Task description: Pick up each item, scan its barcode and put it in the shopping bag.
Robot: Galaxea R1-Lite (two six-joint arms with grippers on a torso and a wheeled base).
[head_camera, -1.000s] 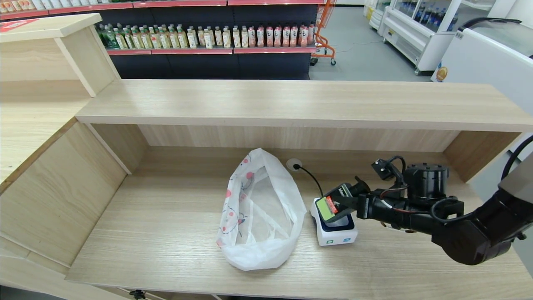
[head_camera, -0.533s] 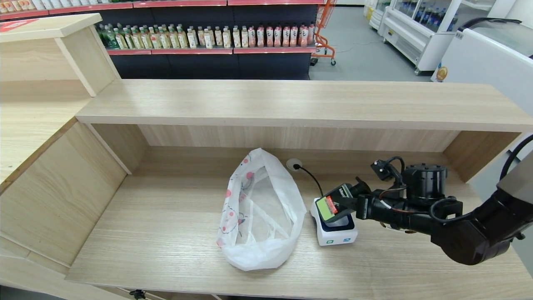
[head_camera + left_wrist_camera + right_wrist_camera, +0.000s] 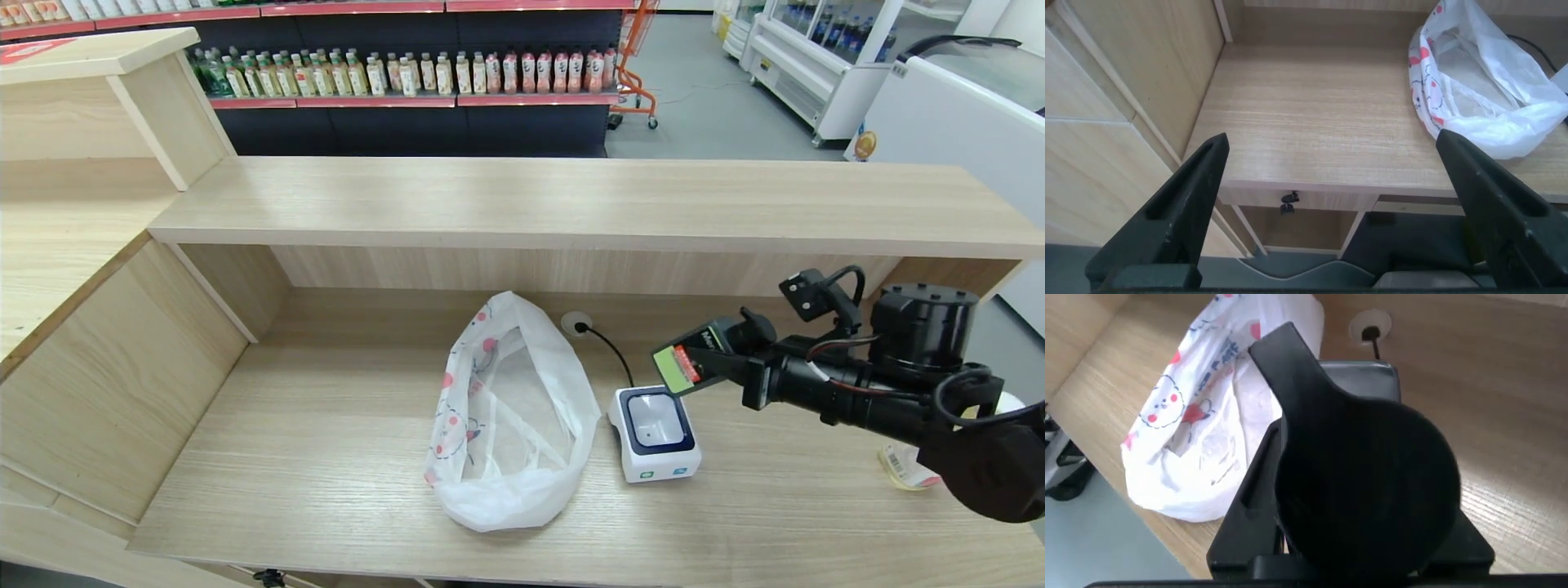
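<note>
- The left gripper (image 3: 1333,144) hangs over the counter's (image 3: 326,457) front edge, fingers spread wide.
- The shopping bag (image 3: 510,416) lies mouth-open, with broad wood between it and the left side panel.
- The scanner (image 3: 653,431) stands just beside the bag, window up, its cable (image 3: 608,347) running to a round hole near the back of the counter top.
- A labelled item (image 3: 898,467) lies near the counter's right edge.
- The right gripper (image 3: 709,359) clamps the green-and-red pack (image 3: 678,369) above and behind the scanner. The pack is tilted, its long axis seemingly along the fingers; its print is too small to read.
</note>
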